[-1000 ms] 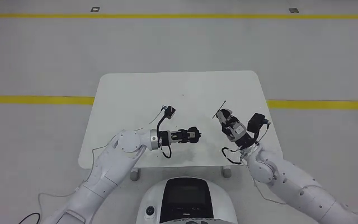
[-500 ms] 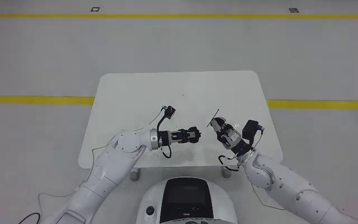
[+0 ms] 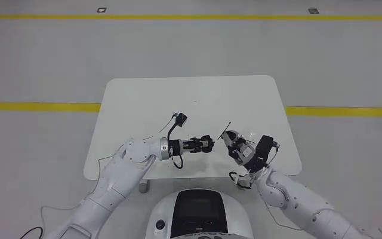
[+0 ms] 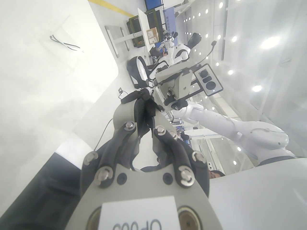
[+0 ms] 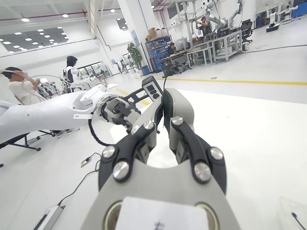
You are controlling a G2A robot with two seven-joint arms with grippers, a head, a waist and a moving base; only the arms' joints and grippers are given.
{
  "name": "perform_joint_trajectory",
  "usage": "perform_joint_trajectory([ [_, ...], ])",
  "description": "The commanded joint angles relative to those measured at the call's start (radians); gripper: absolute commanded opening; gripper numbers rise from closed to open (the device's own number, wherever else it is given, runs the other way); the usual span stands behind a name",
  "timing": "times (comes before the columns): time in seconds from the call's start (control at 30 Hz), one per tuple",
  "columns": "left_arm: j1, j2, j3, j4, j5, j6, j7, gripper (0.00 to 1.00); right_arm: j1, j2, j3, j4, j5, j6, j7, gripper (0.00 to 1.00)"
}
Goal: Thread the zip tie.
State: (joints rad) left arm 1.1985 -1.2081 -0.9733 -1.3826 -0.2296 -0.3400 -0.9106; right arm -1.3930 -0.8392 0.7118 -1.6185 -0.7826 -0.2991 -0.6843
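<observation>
My right gripper [image 3: 228, 138] hangs over the near middle of the white table [image 3: 179, 95], shut on a thin black zip tie [image 3: 227, 128]. The tie's free end sticks out past the fingertips towards the far side. In the right wrist view the zip tie [image 5: 165, 82] rises from between the closed fingers of the right gripper [image 5: 163, 106]. My left gripper [image 3: 210, 143] is level with it, a short gap to its left, pointing at it. The left gripper [image 4: 145, 101] is shut, and I cannot see whether anything is pinched in it.
Loose black zip ties [image 4: 64, 44] lie on the table in a clear bag near the right arm. A floor socket [image 5: 86, 161] with a cable sits beside the table.
My right gripper has moved left and nearer with the zip tie, closing most of the gap to the left gripper. The left arm has kept still.
</observation>
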Motion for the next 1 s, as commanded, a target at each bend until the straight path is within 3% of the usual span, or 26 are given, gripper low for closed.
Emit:
perform_joint_trajectory([
  [0.0, 0.0, 0.0, 0.0, 0.0, 0.0, 0.0, 0.0, 0.0, -0.007, -0.006, 0.005, 0.002, -0.007, 0.002, -0.009, 0.0],
  [0.2, 0.0, 0.0, 0.0, 0.0, 0.0, 0.0, 0.0, 0.0, -0.026, -0.021, 0.024, 0.01, -0.029, -0.012, -0.035, 0.0],
  [0.6, 0.0, 0.0, 0.0, 0.0, 0.0, 0.0, 0.0, 0.0, -0.026, -0.021, 0.026, 0.01, -0.03, -0.014, -0.035, 0.0],
  [0.97, 0.0, 0.0, 0.0, 0.0, 0.0, 0.0, 0.0, 0.0, -0.058, -0.051, 0.042, 0.006, -0.052, 0.033, -0.036, 0.0],
])
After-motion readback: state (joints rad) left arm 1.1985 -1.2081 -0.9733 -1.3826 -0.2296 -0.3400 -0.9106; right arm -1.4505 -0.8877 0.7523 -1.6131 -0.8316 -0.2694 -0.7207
